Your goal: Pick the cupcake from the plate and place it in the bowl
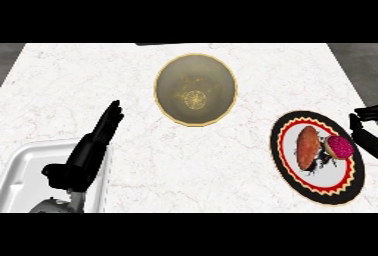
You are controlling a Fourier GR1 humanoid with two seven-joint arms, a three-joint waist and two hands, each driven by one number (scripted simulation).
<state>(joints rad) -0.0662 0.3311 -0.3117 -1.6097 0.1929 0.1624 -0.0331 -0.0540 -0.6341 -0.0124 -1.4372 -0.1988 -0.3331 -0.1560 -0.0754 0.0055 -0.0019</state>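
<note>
The cupcake (pixel 339 147), with its pink top, is lying tipped on its side on the plate (pixel 284 150), near the plate's right rim, just beside a brown oblong food item (pixel 308 146) that is taking up the middle of the same plate. The plate, black-edged with a red and yellow zigzag band, is sitting at the right of the white marbled surface (pixel 88 80). The right robot hand (pixel 363 129) is showing at the right edge, close to the cupcake, with its fingers partly curled and nothing in them; whether it is touching the cupcake I cannot tell. The gold-rimmed bowl (pixel 164 100) is standing well apart from the plate, toward the middle and far side of the surface. The left robot hand (pixel 94 145) is resting open, fingers straight and pointing up, over the edge of a white tray (pixel 29 165) at the lower left.
</note>
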